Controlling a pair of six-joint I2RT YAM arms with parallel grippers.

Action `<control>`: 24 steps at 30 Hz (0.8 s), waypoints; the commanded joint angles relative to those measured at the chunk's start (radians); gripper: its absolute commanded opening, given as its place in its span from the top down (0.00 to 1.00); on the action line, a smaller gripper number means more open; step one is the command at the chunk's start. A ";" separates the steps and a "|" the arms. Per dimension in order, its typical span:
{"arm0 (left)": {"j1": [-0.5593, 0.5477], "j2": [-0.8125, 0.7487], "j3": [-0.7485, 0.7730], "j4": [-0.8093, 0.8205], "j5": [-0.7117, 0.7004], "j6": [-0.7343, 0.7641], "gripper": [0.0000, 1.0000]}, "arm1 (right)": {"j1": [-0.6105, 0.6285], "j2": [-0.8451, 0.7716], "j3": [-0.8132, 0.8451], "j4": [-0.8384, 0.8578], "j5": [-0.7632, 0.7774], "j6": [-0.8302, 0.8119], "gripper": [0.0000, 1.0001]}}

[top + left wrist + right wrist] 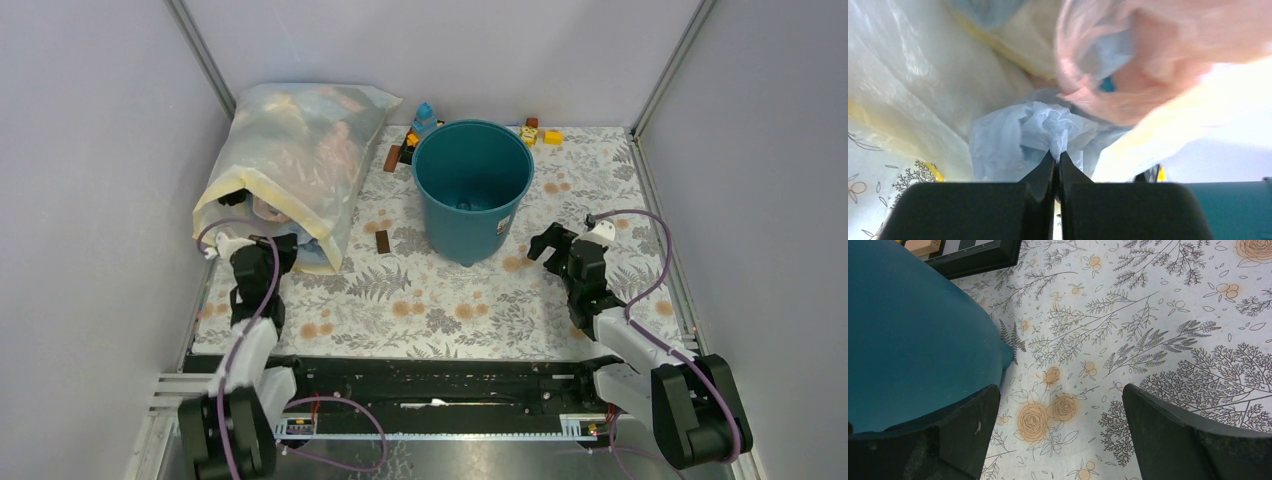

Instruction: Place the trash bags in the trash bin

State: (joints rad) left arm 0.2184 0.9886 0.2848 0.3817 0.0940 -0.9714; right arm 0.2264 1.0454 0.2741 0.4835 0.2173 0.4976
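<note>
The teal-blue trash bin (472, 188) stands upright at the middle back of the flowered mat. Its wall fills the left of the right wrist view (908, 340). A crumpled pale blue trash bag (1023, 135) lies at the mouth of the large yellowish sack (290, 165). My left gripper (1057, 152) is shut on a fold of that bag, at the sack's near end (262, 252). My right gripper (1060, 420) (560, 250) is open and empty, low over the mat just right of the bin.
The yellowish sack with pink and blue contents (1158, 55) lies along the left of the mat. Small toys and blocks (425, 122) sit behind the bin, with a yellow block (552, 137) and a brown bar (383, 241) nearby. Walls close in on both sides.
</note>
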 commanded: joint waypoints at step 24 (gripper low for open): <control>-0.097 -0.524 0.383 -0.433 0.357 -0.183 1.00 | 0.051 0.111 0.030 0.291 -0.443 -0.070 0.00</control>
State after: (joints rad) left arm 0.1680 0.4835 0.6186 -0.0937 0.3481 -1.1355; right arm 0.2451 1.1099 0.2745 0.6655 -0.1005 0.4591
